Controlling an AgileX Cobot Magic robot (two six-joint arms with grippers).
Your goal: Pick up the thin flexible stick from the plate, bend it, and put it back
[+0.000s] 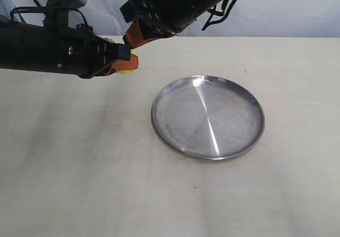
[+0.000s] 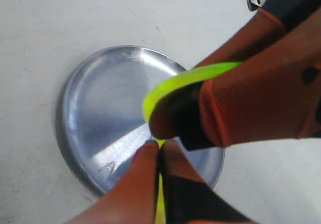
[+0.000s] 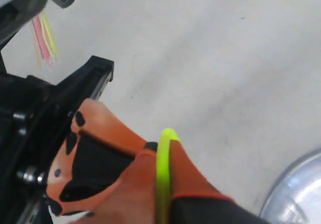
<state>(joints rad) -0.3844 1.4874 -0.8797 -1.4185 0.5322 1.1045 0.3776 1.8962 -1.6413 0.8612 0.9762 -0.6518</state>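
Note:
The thin flexible stick [image 2: 180, 81] is a bright yellow strand bent into a tight arc between my two grippers, held in the air left of the plate; only a small yellow patch of the stick [image 1: 127, 70] shows in the exterior view. My left gripper [image 2: 159, 144] is shut on one end, and my right gripper [image 3: 161, 148] is shut on the other end of the stick [image 3: 162, 179]. The orange fingertips of both grippers nearly meet above the table, left gripper [image 1: 128, 60] below right gripper [image 1: 133, 38]. The round silver plate [image 1: 207, 116] lies on the table with nothing on it.
The pale table top [image 1: 79, 168] spreads around the plate. Both black arms come in from the upper left and top of the exterior view. Pink and yellow strands [image 3: 44, 33] show blurred in a corner of the right wrist view.

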